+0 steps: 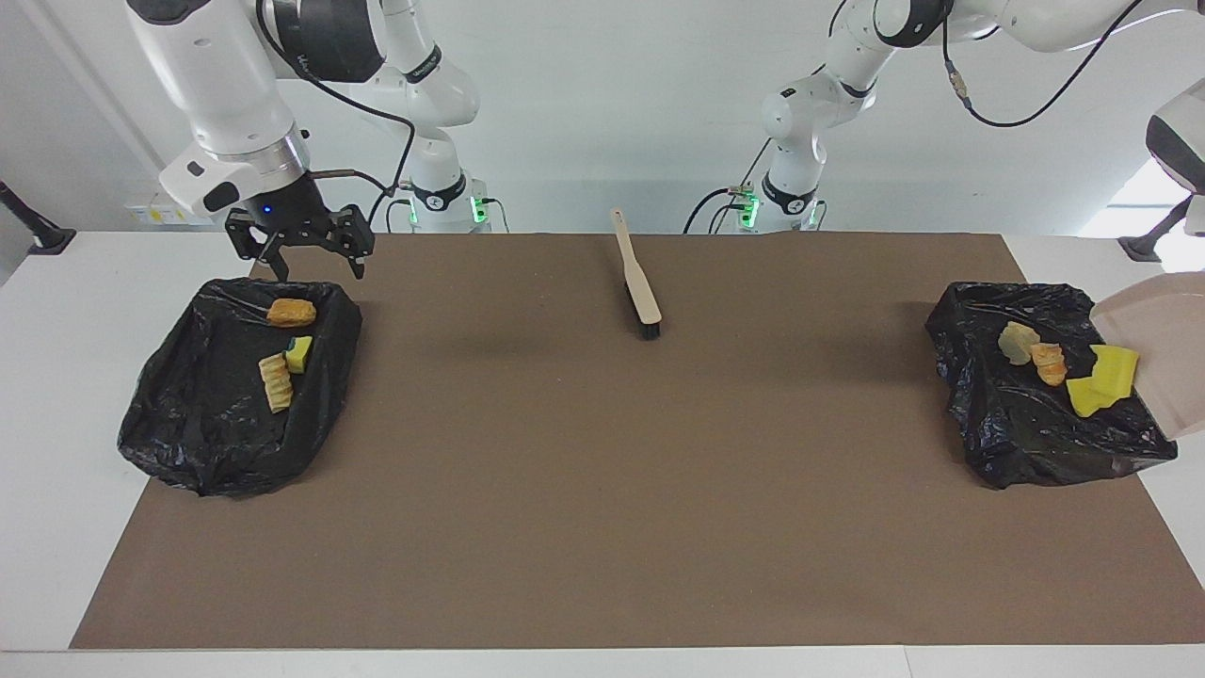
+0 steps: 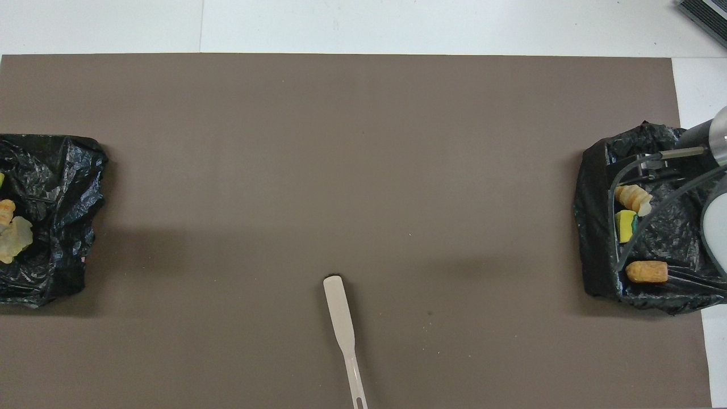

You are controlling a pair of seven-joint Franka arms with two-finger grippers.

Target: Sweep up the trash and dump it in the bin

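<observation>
Brown mat (image 1: 602,490) bare mid-table; 2 black-lined bins (image 1: 240,386) (image 1: 1036,414) at ends. Right gripper (image 1: 299,247) spread; left unseen, clamped shut.

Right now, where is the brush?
The brush lies on the brown mat, midway between the two black bins, on the edge nearest the robots; no end effector is near it.

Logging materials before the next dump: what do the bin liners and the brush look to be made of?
Bin liners: thin black plastic film, probably; glossy, crinkled, creased highlights. Brush: pale smooth handle, wood or plastic, can't tell which; short black bristles at its head.
</observation>
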